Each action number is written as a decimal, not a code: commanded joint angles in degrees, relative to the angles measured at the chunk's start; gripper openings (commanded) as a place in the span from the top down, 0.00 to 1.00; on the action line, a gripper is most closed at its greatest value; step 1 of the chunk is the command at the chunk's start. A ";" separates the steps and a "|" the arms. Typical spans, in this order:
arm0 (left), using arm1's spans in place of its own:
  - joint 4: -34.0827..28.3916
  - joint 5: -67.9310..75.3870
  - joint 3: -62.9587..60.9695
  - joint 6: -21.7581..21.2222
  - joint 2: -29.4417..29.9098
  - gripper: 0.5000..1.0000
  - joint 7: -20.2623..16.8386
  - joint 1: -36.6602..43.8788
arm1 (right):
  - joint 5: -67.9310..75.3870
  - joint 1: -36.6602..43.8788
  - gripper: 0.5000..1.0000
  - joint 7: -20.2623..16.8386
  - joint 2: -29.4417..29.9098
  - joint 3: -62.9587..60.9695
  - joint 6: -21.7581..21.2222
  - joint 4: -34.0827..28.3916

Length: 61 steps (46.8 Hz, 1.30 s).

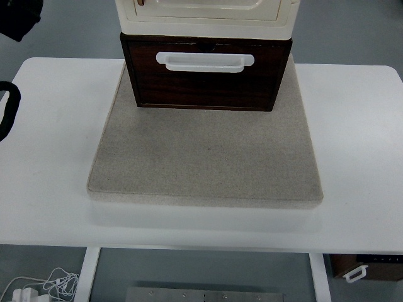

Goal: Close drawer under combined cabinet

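1. sitting at the far edge of the grey mat (204,163), the combined cabinet (204,9) has its dark wooden drawer (204,78) beneath a cream upper unit; the drawer front faces the robot's side, so a push away from the robot is what shuts it.
2. the drawer front appears to sit flush in its frame below the cream unit, which suggests it is fully home.
3. the white handle (204,61) runs across the upper part of the drawer front, clear of any contact.
4. the mat lies centred on the white table (50,207), its near half bare, leaving open room for a straight approach.
5. a dark curved part (7,110) shows at the table's left edge, probably the left arm in motion; whether its hand is open or holding anything cannot be told. no right hand is in view.
6. the table's near edge is unobstructed.
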State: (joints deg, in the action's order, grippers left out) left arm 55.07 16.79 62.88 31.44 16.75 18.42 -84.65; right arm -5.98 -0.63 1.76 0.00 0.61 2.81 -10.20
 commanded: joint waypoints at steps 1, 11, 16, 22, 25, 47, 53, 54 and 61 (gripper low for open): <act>-0.23 0.17 3.91 -6.38 0.74 0.00 -3.30 -1.48 | 0.00 0.01 0.10 0.00 0.00 0.00 0.00 0.00; -1.02 -0.18 9.45 -19.92 6.88 0.00 -8.66 -1.74 | 0.00 -0.07 0.10 0.00 0.00 0.00 0.00 0.00; -4.09 -0.36 9.72 -24.14 9.87 0.00 -12.17 -1.65 | 0.00 -0.07 0.10 0.00 0.00 0.00 0.00 0.00; -10.24 -0.36 9.72 -27.57 10.93 0.00 -14.99 -1.13 | 0.00 0.02 0.10 0.00 0.00 0.00 0.00 0.00; -12.88 -0.36 9.63 -29.85 11.28 0.00 -15.08 -0.86 | 0.00 -0.07 0.10 0.00 0.00 0.00 0.00 0.00; -35.56 -12.83 8.31 -29.78 8.39 0.00 -14.38 7.74 | 0.00 -0.07 0.10 0.00 0.00 -0.09 -0.26 -0.09; -35.56 -17.22 8.23 -28.63 6.54 0.00 -14.03 13.72 | 0.00 -0.07 0.10 0.00 0.00 0.00 -0.18 0.00; -35.65 -18.10 8.22 -28.37 5.93 0.00 -14.03 14.60 | 0.00 -0.07 0.10 0.00 0.00 0.00 -0.18 0.00; -36.88 -20.57 8.31 -23.54 2.15 0.00 -14.03 20.22 | 0.00 -0.16 0.10 0.00 0.00 0.00 -0.18 0.00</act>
State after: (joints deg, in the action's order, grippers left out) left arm 18.88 -3.36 71.10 5.41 20.60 4.42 -66.76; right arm -5.98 -0.69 1.76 0.00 0.62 2.65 -10.20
